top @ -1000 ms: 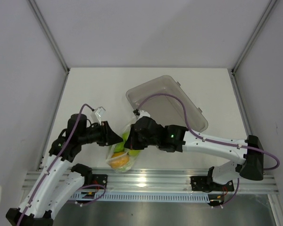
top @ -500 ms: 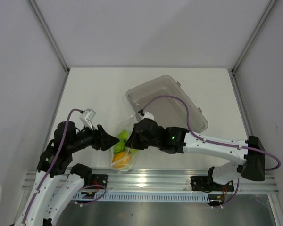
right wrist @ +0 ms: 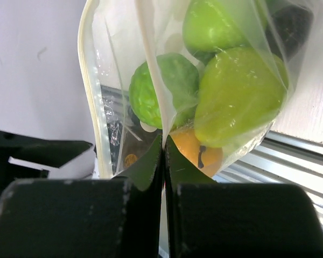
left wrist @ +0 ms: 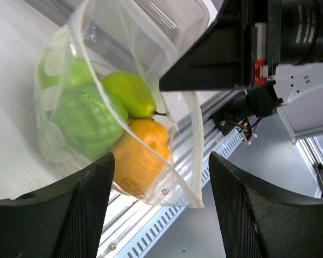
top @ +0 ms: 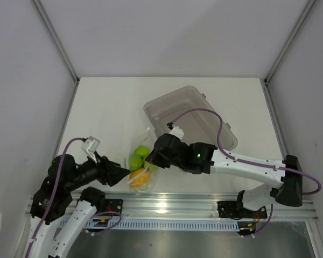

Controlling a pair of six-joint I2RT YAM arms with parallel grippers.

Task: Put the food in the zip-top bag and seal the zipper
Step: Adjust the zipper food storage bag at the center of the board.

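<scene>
The clear zip-top bag (top: 140, 166) hangs from my right gripper (top: 151, 159), which is shut on one lip of its mouth (right wrist: 162, 145). Inside it are a green pear (right wrist: 237, 97), a green apple (right wrist: 210, 24), a bumpy green piece (right wrist: 151, 97), an orange citrus (right wrist: 196, 150) and something dark purple (right wrist: 290, 24). The zipper strips (right wrist: 91, 80) stand apart. My left gripper (top: 123, 173) is open just left of the bag and holds nothing. In the left wrist view (left wrist: 161, 215) the bag (left wrist: 151, 183) hangs ahead of its fingers.
The rigid grey bin (top: 204, 118) lies tilted behind the right arm. The metal rail (top: 172, 201) runs along the table's near edge, just under the bag. White walls close in the sides and back.
My left arm has drawn back toward the lower left, away from the bag's mouth, with its jaws open. The bag has shifted slightly up and right, still held by the right gripper.
</scene>
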